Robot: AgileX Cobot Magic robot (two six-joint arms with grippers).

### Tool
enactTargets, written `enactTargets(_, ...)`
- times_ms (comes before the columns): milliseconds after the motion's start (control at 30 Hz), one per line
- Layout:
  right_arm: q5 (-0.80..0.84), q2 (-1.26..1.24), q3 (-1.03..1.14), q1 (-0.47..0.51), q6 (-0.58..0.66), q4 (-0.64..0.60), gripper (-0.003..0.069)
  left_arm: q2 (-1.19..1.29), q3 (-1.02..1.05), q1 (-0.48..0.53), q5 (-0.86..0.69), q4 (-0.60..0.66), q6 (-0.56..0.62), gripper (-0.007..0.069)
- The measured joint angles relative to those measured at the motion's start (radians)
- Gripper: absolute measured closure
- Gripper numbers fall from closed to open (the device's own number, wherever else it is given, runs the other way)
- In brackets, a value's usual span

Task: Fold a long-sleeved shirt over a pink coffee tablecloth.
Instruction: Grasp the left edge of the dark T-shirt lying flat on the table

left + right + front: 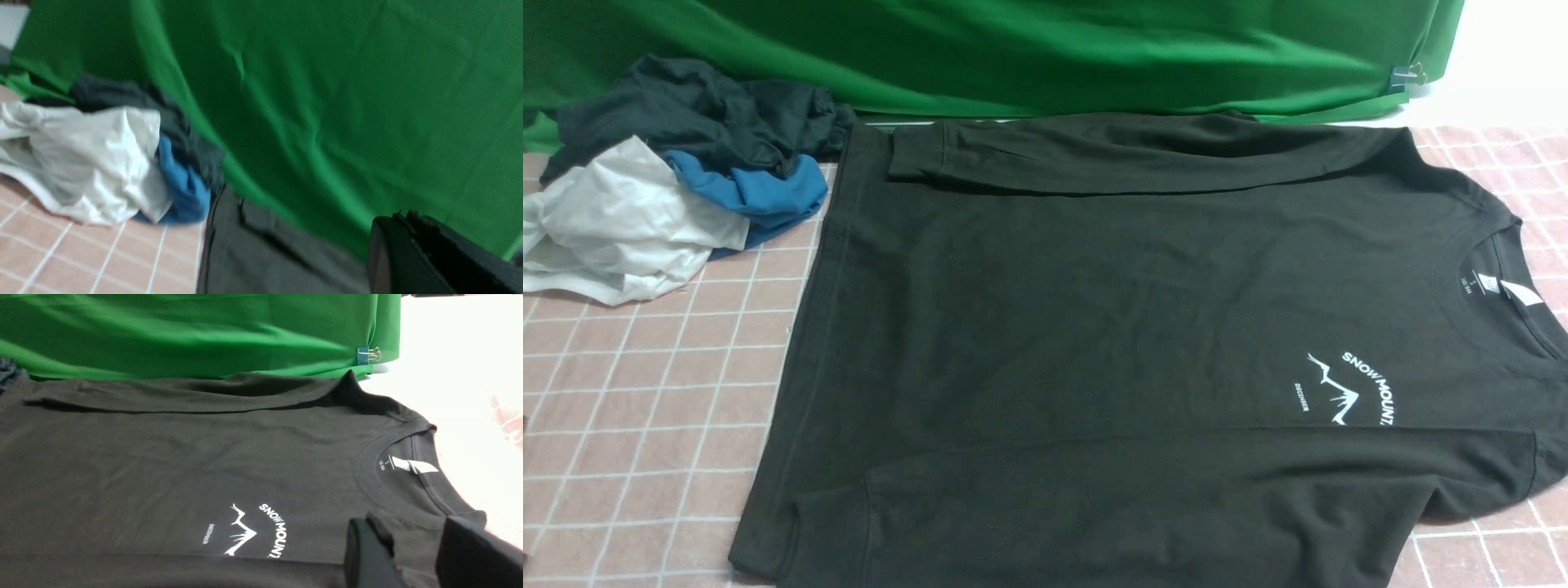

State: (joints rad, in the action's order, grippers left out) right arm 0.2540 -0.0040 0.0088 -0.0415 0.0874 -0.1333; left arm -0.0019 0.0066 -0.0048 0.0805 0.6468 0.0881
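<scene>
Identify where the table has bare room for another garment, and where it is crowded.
Largest free patch: pink checked tablecloth near-left, bordered by the crumpled white, blue and black garment heap behind and the black long-sleeved shirt alongside. Narrow strips show beside its collar, right. Crowded: the middle and far-left.

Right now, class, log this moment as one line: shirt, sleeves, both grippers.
shirt: flat on pink tablecloth, collar right | sleeves: both folded in | left gripper: shut | right gripper: open above shirt

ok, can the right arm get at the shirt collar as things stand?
Likely yes. The right pincer is open and raised, well back from the collar of the long-sleeved shirt. Only flat fabric lies between them, and nothing sits on the collar.
</scene>
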Motion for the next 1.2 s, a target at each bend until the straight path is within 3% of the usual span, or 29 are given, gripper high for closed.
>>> enactTargets(100, 0.0, 0.0, 0.0, 0.0, 0.0, 0.0, 0.0419, -0.001, -0.025, -0.002, -0.081, 0.005, -0.06, 0.0605)
enactTargets(200, 0.0, 0.0, 0.0, 0.0, 0.0, 0.0, 0.0419, 0.014, -0.109, -0.025, -0.195, 0.006, -0.003, 0.0605)
enactTargets(333, 0.0, 0.0, 0.0, 0.0, 0.0, 0.0, 0.0419, 0.171, -0.31, -0.087, -0.386, 0.002, 0.22, 0.0605)
enactTargets(533, 0.0, 0.0, 0.0, 0.0, 0.0, 0.0, 0.0419, 0.514, -0.533, -0.114, -0.731, -0.072, 0.343, 0.0605)
enactTargets(700, -0.028, 0.0, 0.0, 0.0, -0.012, -0.001, 0.0419, 0.74, -0.624, -0.114, -0.826, -0.124, 0.407, 0.0605)
enactTargets(767, -0.06, 0.0, 0.0, 0.0, -0.087, -0.026, 0.0419, 0.822, -0.648, -0.114, -0.861, -0.126, 0.443, 0.0605)
enactTargets(967, -0.21, 0.0, 0.0, 0.0, -0.546, -0.07, 0.0419, 0.998, -0.668, -0.153, -0.934, -0.11, 0.509, 0.0605)
enactTargets(1133, -0.185, 0.001, -0.014, -0.021, -0.666, -0.083, 0.0421, 1.048, -0.67, -0.266, -0.935, -0.114, 0.534, 0.0605)
enactTargets(1200, 0.001, 0.043, -0.138, -0.089, -0.61, -0.086, 0.0422, 1.082, -0.685, -0.307, -0.946, -0.168, 0.495, 0.0605)
